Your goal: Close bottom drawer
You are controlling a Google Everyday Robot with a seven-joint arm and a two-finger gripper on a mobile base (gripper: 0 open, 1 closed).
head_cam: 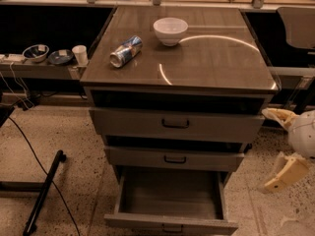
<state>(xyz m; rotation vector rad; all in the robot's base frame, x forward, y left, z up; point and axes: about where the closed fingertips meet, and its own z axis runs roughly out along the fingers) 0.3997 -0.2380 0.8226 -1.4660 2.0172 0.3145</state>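
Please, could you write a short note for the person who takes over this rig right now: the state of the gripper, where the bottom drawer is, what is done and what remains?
Gripper: at the right edge of the view, to the right of the cabinet, about level with the middle drawer. Its jaws are open, hold nothing and touch no drawer.
Bottom drawer: pulled far out, and its inside looks empty.
Done: nothing yet; the drawer is not closed.
Left: probably bring the gripper to the drawer's front panel and push it in until it shuts.
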